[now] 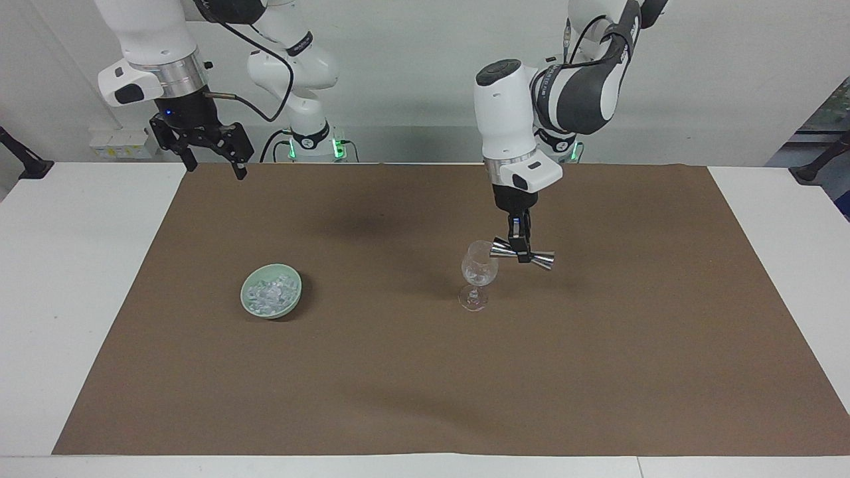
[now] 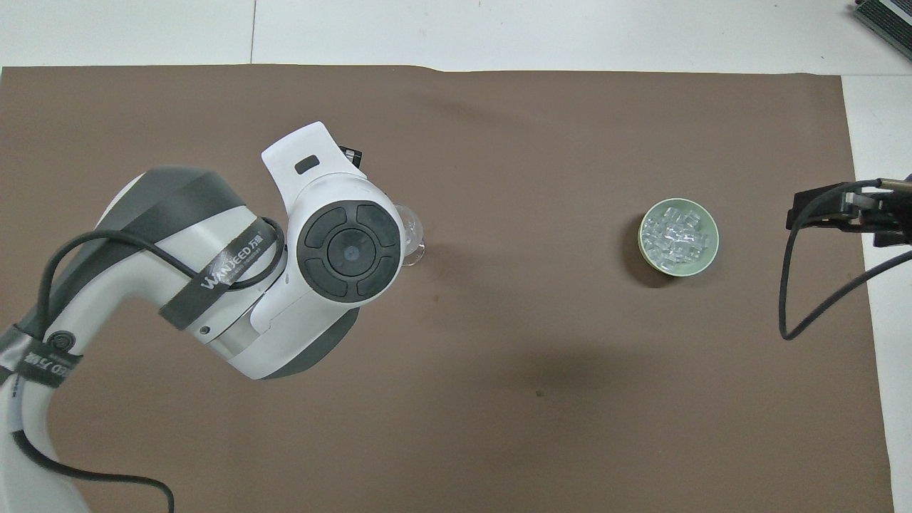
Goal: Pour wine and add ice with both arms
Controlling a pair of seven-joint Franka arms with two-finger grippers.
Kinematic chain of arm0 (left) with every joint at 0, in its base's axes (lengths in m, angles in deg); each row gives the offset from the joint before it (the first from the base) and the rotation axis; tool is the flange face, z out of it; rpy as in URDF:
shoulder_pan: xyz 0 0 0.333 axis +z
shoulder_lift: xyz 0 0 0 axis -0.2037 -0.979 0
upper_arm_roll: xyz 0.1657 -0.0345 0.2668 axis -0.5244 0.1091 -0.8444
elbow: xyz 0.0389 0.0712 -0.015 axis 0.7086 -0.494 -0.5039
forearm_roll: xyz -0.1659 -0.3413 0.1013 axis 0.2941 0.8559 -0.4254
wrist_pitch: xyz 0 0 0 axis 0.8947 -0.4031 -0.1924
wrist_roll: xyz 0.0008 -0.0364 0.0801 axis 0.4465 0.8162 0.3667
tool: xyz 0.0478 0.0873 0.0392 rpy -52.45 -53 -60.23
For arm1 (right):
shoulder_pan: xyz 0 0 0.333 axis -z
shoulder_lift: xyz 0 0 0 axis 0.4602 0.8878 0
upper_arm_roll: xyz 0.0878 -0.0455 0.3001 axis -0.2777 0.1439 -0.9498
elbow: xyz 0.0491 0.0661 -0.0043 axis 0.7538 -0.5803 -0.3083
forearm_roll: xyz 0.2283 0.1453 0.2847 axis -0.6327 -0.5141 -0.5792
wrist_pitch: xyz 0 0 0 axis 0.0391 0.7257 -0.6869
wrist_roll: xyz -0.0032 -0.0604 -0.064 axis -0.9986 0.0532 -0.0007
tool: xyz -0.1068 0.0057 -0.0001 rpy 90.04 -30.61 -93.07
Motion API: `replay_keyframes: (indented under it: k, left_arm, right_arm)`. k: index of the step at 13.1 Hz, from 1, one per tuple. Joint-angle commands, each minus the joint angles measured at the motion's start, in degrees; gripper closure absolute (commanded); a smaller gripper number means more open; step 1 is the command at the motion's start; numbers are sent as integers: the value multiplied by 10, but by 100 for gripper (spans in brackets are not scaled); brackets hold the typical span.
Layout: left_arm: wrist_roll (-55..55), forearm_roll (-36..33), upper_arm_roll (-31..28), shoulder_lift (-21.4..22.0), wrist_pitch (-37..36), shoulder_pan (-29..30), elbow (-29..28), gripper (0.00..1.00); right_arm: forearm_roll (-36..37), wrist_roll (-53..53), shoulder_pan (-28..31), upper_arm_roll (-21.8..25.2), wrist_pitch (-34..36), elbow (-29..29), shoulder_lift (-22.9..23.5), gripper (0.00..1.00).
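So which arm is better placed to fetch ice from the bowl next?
Probably the right: the right gripper hangs open at the bowl's end of the table, while the left gripper holds the jigger tipped at the glass.
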Motion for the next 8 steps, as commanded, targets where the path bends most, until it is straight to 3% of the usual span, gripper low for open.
replay_keyframes:
  k: [1,8]
  left_arm:
    - [-2,-14,1,-8,-21,-8,18,100]
    - [-2,-14,6,-8,-26,-8,19,100]
  right_arm:
    - [-10,-17,11,-3,-11,-12,-5,0]
    - [-10,-17,12,-3,-16,-10,-3,0]
